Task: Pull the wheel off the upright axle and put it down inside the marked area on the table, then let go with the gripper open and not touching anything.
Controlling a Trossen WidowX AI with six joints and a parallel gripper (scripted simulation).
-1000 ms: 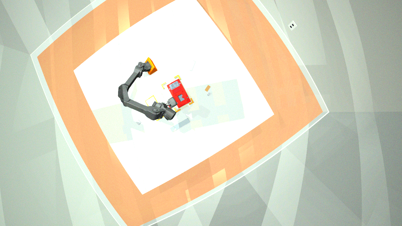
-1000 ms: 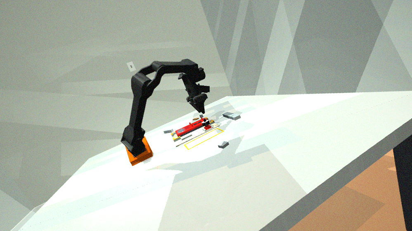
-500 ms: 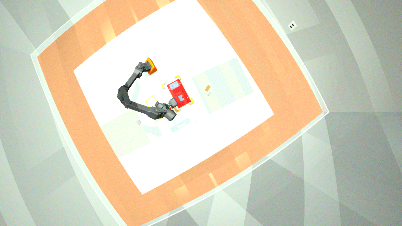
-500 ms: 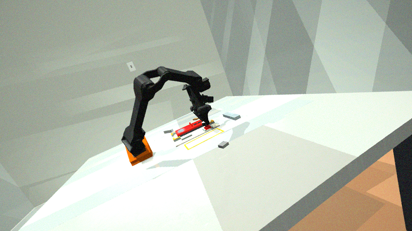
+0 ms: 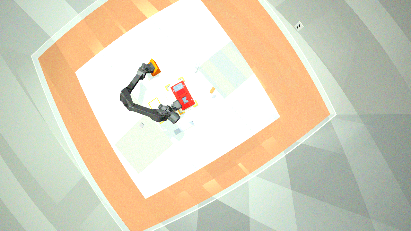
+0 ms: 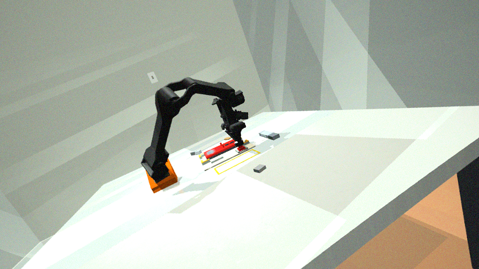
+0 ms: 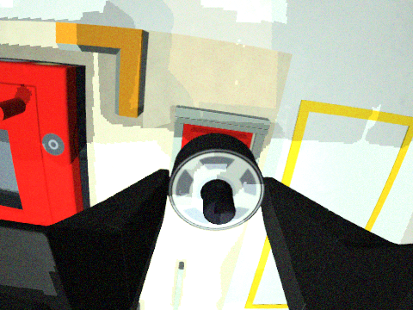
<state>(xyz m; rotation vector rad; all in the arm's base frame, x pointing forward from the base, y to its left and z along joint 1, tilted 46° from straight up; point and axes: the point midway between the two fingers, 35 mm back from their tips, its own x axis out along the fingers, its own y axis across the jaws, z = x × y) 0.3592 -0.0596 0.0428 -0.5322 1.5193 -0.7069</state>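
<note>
On axle: wheel (image 7: 217, 189) clamped between jaws.

Overhead, oblique side, perhaps fingers-close wrist.

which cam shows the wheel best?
Wrist view: the wheel fills the centre, hub facing the camera, a gripper finger pressed on each side. In the top view the gripper hides it; in the exterior view it is too small to make out.

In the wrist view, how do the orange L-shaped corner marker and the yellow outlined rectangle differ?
The orange corner marker is a thick, solid bracket; the yellow rectangle is a thin, closed outline. The marker lies left of the wheel, by the red board; the rectangle lies right. Both lie flat on the table.
</note>
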